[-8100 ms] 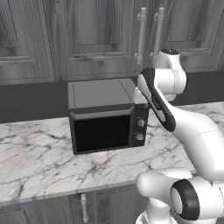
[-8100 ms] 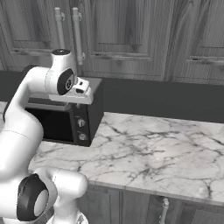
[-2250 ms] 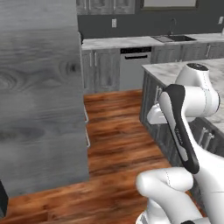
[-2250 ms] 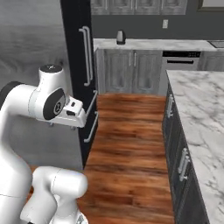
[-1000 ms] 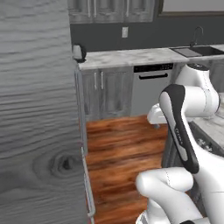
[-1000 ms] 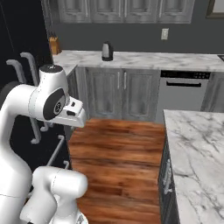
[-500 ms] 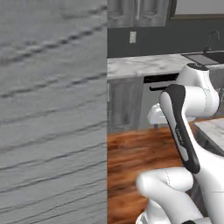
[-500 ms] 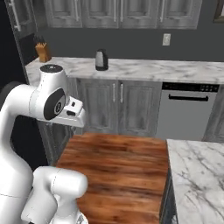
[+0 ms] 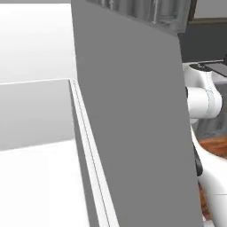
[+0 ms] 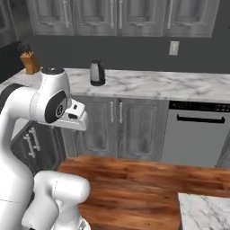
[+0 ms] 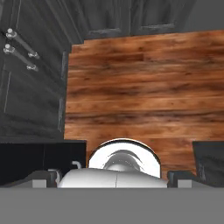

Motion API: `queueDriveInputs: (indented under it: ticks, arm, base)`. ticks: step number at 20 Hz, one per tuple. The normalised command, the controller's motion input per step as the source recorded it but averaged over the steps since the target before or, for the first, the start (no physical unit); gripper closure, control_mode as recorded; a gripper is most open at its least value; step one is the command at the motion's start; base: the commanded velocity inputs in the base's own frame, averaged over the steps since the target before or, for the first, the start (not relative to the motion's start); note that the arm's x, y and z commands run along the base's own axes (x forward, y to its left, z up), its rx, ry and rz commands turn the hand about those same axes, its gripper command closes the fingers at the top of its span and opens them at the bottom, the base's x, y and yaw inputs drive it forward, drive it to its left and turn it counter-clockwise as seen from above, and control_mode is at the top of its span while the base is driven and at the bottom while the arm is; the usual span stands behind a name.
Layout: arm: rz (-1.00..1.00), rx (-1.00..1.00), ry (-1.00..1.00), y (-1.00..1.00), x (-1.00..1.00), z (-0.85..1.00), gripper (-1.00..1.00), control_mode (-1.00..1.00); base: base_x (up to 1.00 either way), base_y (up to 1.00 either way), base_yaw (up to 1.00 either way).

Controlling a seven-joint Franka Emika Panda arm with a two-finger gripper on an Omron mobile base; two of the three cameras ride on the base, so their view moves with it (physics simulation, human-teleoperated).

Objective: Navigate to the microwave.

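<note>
The base is facing a counter (image 10: 148, 85) carrying a kettle (image 10: 97, 73) near its left end. The microwave's direction is impossible to judge from here. The gripper's fingers are parted.

A marble counter (image 10: 179, 87) runs along the back wall, over grey cabinets (image 10: 119, 128) and a dishwasher (image 10: 195, 132). A grey kettle (image 10: 97, 73) stands on it near the left part, upright, and a wooden knife block (image 10: 30, 63) sits farther left, at the counter's end, well apart from the kettle. The wooden floor (image 10: 148, 188) stretches from the cabinet fronts toward the base; in the hand view its planks (image 11: 144, 87) lie bare between dark cabinet fronts. A corner of a second marble counter (image 10: 206, 211) shows at lower right, bare.
</note>
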Motion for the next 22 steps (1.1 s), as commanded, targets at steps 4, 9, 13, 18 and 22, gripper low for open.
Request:
queueDriveInputs:
  ticks: [4,9,13,18,22]
  arm:
    - [0.00,0.00,0.00,0.00,0.00,0.00,-1.00,1.00]
    - [0.00,0.00,0.00,0.00,0.00,0.00,-1.00,1.00]
    - [0.00,0.00,0.00,0.00,0.00,0.00,-1.00,1.00]
    - [0.00,0.00,0.00,0.00,0.00,0.00,-1.00,1.00]
    - [0.00,0.00,0.00,0.00,0.00,0.00,-1.00,1.00]
  base:
    - [1.00,-0.03,0.00]
    - [1.00,-0.15,0.06]
    - [1.00,-0.42,0.20]
    - [1.00,-0.69,0.01]
    - [0.24,-0.90,-0.71]
